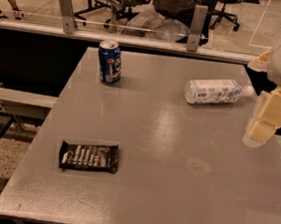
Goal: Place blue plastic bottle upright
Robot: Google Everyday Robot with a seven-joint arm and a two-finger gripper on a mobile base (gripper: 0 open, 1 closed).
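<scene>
The blue plastic bottle (216,91) lies on its side at the far right of the grey table (162,186), its white cap pointing right. It is clear with a white and blue printed label. My gripper (265,122) hangs at the right edge of the view, just right of and slightly nearer than the bottle's cap end, above the table's right edge. It is apart from the bottle and holds nothing that I can see.
A dark blue soda can (109,61) stands upright at the far left of the table. A dark snack packet (89,156) lies flat at the near left. A glass partition with metal posts (197,21) runs behind the table.
</scene>
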